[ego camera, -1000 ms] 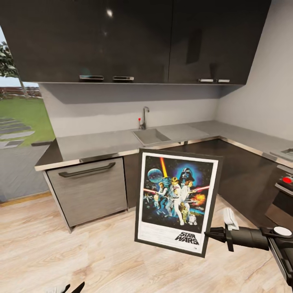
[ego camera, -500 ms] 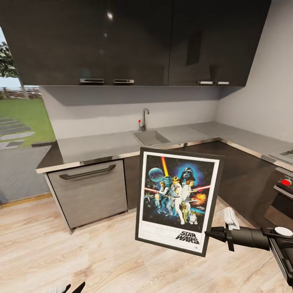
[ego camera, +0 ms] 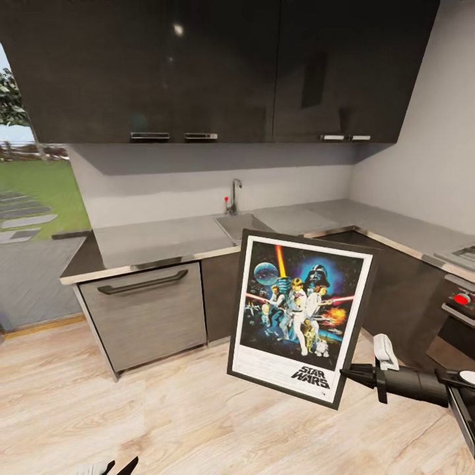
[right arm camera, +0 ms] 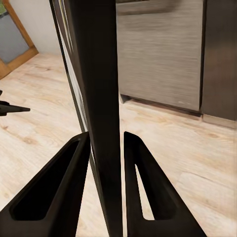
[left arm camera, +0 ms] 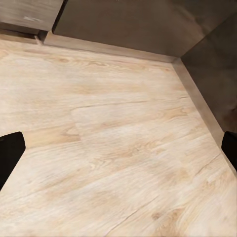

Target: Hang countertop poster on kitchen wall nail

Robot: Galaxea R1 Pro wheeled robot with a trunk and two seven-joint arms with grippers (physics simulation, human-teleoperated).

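Poster [ego camera: 300, 316] hangs clear of the countertop [ego camera: 165, 241], its lower side edge clamped between the jaws of the right gripper [ego camera: 348, 376], face upright, likely for hanging. Left gripper [left arm camera: 118, 148] points at bare floor [left arm camera: 108, 148], jaws apart, empty.

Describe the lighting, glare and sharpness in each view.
Head view: even light, small glare spot on the glossy upper cabinets, poster sharp. Right wrist view: poster's edge dark, clamped in the right gripper. Left wrist view: bright wooden floor, soft.
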